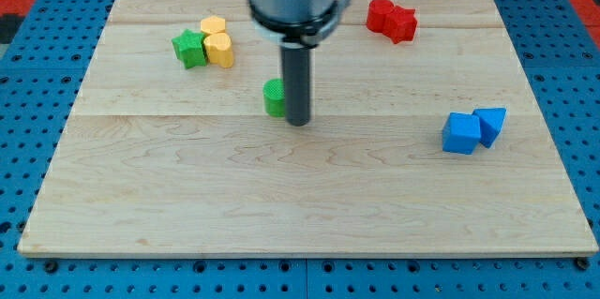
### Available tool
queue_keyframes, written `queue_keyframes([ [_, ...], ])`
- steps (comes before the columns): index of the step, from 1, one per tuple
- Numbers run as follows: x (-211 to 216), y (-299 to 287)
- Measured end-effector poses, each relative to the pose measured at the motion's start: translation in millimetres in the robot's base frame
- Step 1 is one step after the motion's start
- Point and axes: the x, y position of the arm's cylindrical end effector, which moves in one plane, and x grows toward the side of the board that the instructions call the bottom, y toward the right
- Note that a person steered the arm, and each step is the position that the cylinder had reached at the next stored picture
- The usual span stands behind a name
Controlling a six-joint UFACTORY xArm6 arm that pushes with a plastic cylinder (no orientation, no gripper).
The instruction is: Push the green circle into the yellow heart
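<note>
The green circle [274, 97] lies on the wooden board a little left of centre, partly hidden behind my rod. My tip [298, 122] touches the board right beside it, on the circle's right and slightly toward the view's bottom. The yellow heart [220, 50] lies at the upper left, up and left of the circle. A second yellow block [213, 25] sits just above the heart, and a green star [190, 48] touches the heart's left side.
Two red blocks [391, 19] lie together at the view's top right. Two blue blocks [472, 129] lie together at the right. The wooden board [309, 215] rests on a blue pegboard surface.
</note>
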Motion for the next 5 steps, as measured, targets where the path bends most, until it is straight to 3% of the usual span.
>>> queue_keyframes([
  [1,-36,-23],
  [2,-47,-92],
  [3,-4,-77],
  [4,2,-141],
  [5,-19,-138],
])
